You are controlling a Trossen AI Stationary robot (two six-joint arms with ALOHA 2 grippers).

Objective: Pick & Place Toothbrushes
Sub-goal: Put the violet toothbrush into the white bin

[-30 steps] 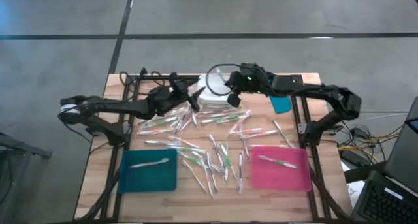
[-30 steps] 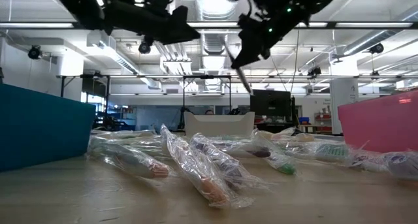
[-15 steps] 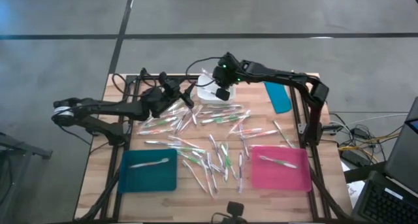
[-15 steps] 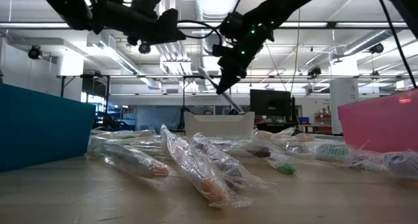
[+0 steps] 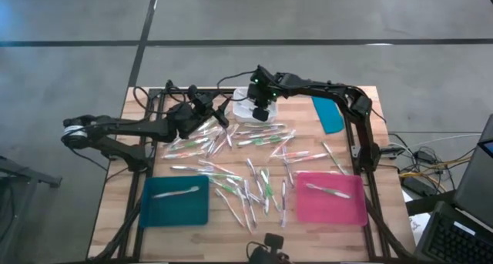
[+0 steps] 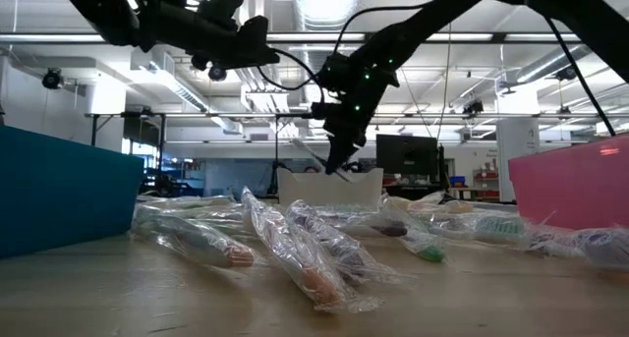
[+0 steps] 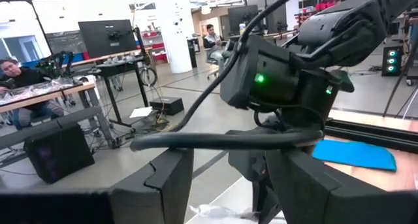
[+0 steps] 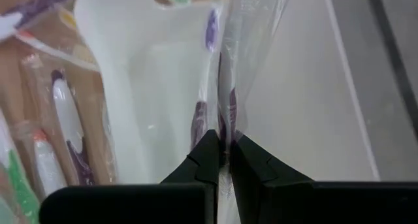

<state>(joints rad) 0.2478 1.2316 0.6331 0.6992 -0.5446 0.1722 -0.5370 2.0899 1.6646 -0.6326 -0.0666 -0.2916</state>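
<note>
My right gripper (image 8: 222, 149) is pinched tight on one wrapped toothbrush (image 8: 208, 74), purple accents, hanging in its clear sleeve straight over the white bin (image 5: 245, 110) at upper centre of the high view. In the low view the brush tip dangles just above the bin's rim, mid-frame. So this one looks about ready to drop, not yet released.

My left gripper (image 5: 218, 115) sits just left of the bin in the high view, above the upper-left edge of the pile, fingers spread and holding nothing (waiting, as far as I can tell).

Done so far: one brush lies in the teal tray (image 5: 151, 212) at lower left, one in the pink tray (image 5: 356, 210) at lower right. What the bin already holds I can't tell; the right arm covers most of it.

Left to do: nearly everything. The loose toothbrushes (image 5: 254, 183) are scattered across the middle of the table (image 5: 115, 233), a fan of them below the bin, a cluster between the two trays, a few strays toward the right. Green, pink and orange accents show through the wrappers. A flat blue piece (image 5: 330, 115) lies at upper right, untouched.

My judgement: early in the task, a handful placed, dozens remaining.
</note>
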